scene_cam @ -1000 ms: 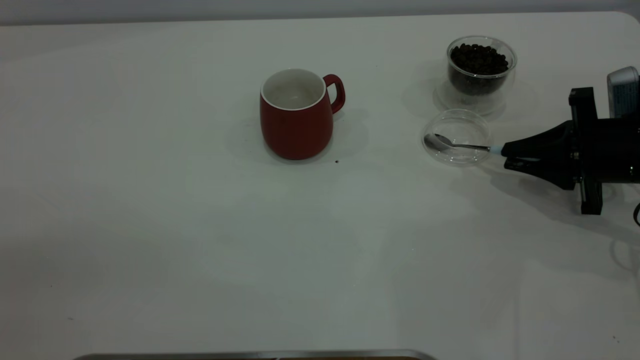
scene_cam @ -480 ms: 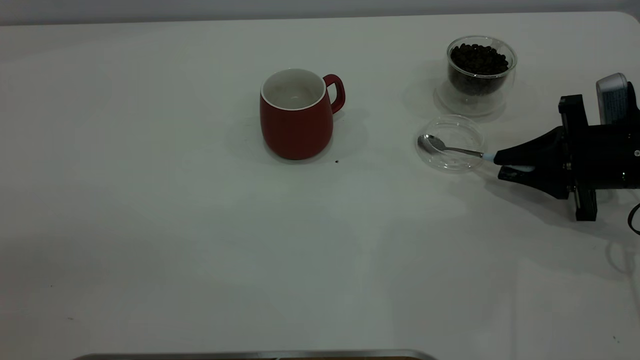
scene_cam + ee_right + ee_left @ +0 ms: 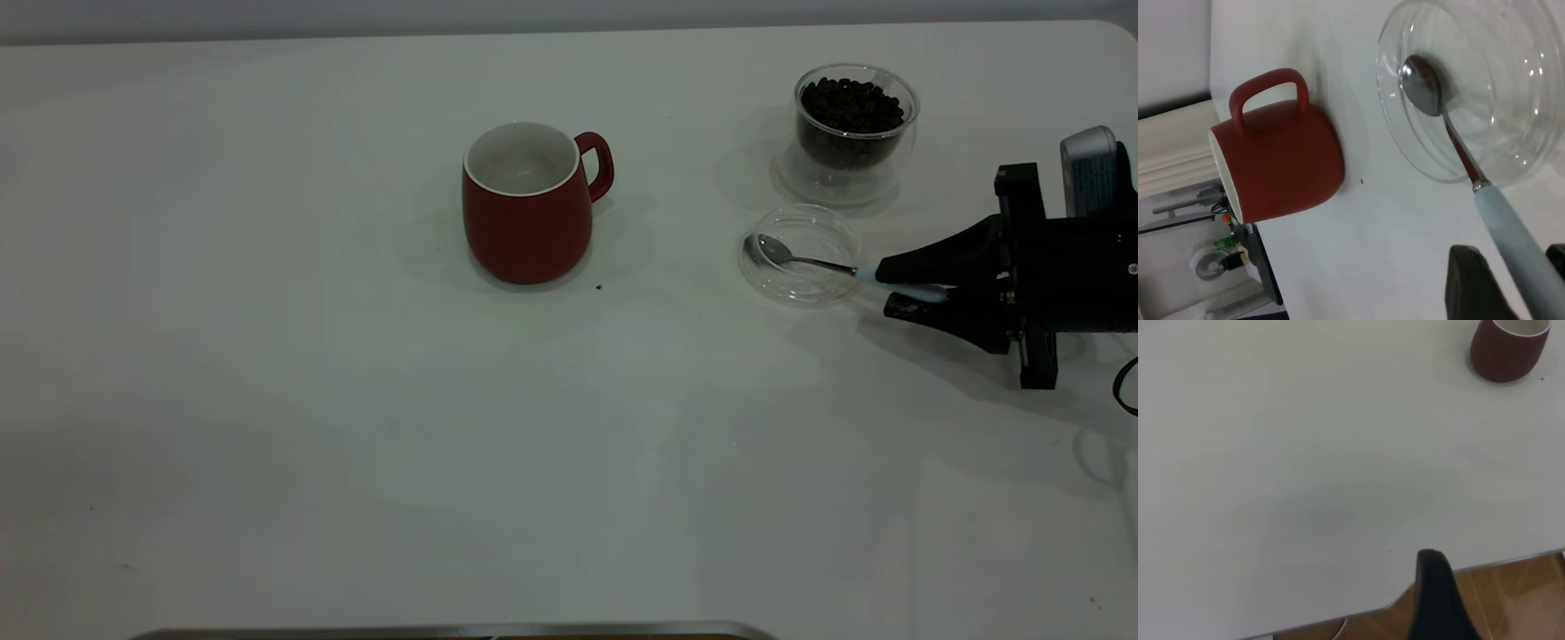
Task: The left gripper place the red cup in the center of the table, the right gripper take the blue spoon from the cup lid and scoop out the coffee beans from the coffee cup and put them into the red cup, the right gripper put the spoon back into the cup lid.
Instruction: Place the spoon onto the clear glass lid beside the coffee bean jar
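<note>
Exterior view: one red cup [image 3: 528, 206] mid-table [image 3: 356, 427]; one coffee cup [image 3: 855, 124] of coffee beans [image 3: 851, 105] at far right, one cup lid [image 3: 800, 255] just in front.
Right gripper [image 3: 893, 286]: fingers astride the blue spoon [image 3: 805, 259] handle, a slight gap showing; bowl in lid.
Right wrist view: pale handle [image 3: 1511, 233] passes between the fingers; contact unclear.
Left wrist view: left gripper [image 3: 1438, 600] at the table's edge, one finger visible, state unreadable.

The bench [image 3: 356, 427] is smooth matt white. The mug [image 3: 527, 213] is matt red ceramic, white inside. The lid [image 3: 800, 256] and cup [image 3: 855, 133] are clear shiny glass; the beans [image 3: 852, 102] look dark and dull. The spoon [image 3: 805, 260] has a polished metal bowl and a pale-blue matt handle. The right pincer [image 3: 885, 289] is matt black plastic.
</note>
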You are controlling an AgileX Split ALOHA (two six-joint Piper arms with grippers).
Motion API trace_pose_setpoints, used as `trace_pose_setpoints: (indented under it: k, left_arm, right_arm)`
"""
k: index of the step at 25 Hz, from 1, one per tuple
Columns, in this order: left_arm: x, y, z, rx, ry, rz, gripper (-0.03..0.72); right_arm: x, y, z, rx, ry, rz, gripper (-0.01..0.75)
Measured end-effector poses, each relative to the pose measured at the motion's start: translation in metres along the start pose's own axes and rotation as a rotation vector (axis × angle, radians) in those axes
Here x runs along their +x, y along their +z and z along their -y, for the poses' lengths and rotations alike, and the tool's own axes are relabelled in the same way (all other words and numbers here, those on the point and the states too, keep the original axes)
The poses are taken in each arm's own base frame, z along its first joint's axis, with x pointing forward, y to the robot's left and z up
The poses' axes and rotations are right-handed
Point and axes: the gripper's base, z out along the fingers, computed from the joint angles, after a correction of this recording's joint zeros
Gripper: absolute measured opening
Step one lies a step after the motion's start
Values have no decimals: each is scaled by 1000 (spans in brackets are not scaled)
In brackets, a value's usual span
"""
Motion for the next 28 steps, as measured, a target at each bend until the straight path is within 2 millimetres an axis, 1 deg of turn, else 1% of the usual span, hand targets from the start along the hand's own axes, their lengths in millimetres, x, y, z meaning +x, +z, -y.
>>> trace_pose_setpoints:
  k: [3, 8, 11, 23, 26, 28]
  left_arm:
    - [0, 0, 0, 0, 0, 0, 516]
    - [0, 0, 0, 0, -1, 0, 516]
    - [0, 0, 0, 0, -1, 0, 516]
    - [0, 0, 0, 0, -1, 0, 516]
    - [0, 0, 0, 0, -1, 0, 516]
    - [0, 0, 0, 0, -1, 0, 516]
  right_arm:
    - [0, 0, 0, -1, 0, 0, 353]
    - [0, 0, 0, -2, -3, 0, 471]
    - [0, 0, 0, -2, -4, 0, 509]
    - [2, 0, 0, 5, -25, -23, 534]
    - [5, -2, 2, 64, -46, -65, 535]
    - [3, -7, -2, 117, -74, -82, 536]
